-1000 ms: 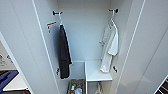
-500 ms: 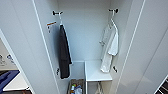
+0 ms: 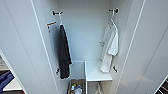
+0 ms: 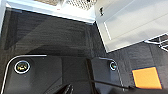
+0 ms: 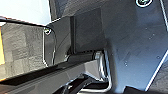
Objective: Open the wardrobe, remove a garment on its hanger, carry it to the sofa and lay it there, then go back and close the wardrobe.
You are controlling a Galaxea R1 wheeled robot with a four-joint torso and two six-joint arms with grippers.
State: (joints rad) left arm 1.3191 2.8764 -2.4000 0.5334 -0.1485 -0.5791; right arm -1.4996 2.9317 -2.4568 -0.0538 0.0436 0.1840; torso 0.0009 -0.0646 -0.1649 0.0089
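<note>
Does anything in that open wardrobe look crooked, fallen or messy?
Nothing stands out. The wardrobe is open. The white shirt hangs from a black hook on the right and a long black garment from another on the left. A basket of small items sits on its floor.

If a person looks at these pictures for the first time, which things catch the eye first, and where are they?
The open wardrobe stands out first, its white doors swung wide on both sides. Inside, a long black garment hangs from a black hook on the left wall, and the white shirt hangs on its hanger from a hook on the right wall, above a white shelf. In the left wrist view, an orange square lies on the dark floor.
</note>
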